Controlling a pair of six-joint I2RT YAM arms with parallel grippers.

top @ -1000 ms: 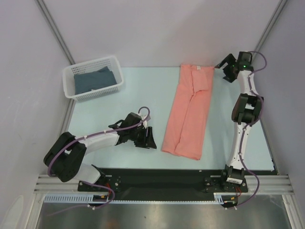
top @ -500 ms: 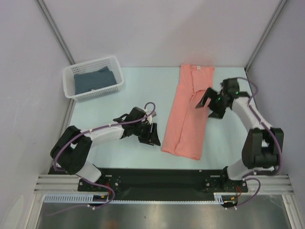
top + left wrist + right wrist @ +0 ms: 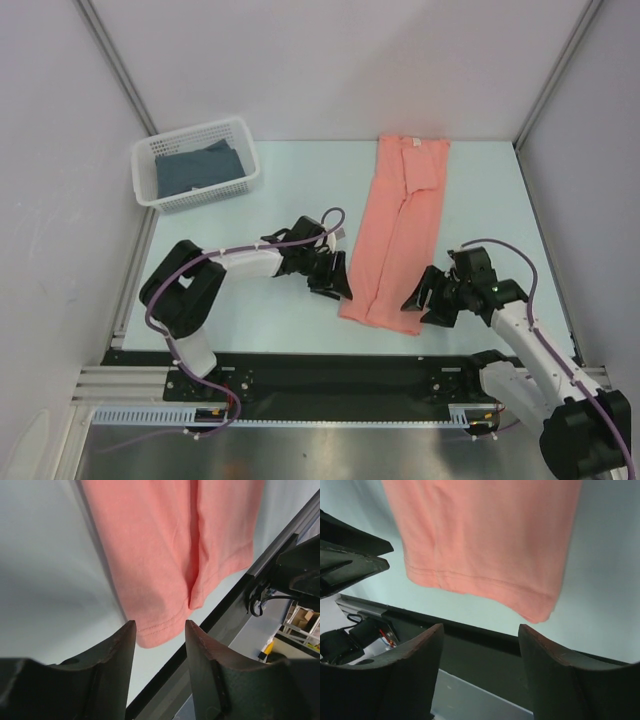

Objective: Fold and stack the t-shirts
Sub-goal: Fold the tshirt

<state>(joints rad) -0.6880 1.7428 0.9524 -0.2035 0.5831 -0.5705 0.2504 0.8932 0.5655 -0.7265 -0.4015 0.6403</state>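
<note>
A salmon-pink t-shirt [image 3: 398, 230] lies on the table folded lengthwise into a long strip, collar end at the back, hem end at the front. My left gripper [image 3: 340, 288] is open beside the hem's left corner; that corner [image 3: 157, 630] shows just beyond its fingertips. My right gripper [image 3: 418, 303] is open at the hem's right corner, and the hem [image 3: 485, 580] lies just ahead of its fingers. Neither holds anything. A dark blue folded shirt [image 3: 195, 168] lies in the white basket [image 3: 147, 160] at the back left.
The black front rail [image 3: 330, 365] of the table runs just in front of both grippers and shows in both wrist views. The cage's walls and posts enclose the table on the left, back and right.
My right arm has swung from the shirt's far collar end down to its near right hem corner. My left gripper has slid right, up to the hem's left corner.
</note>
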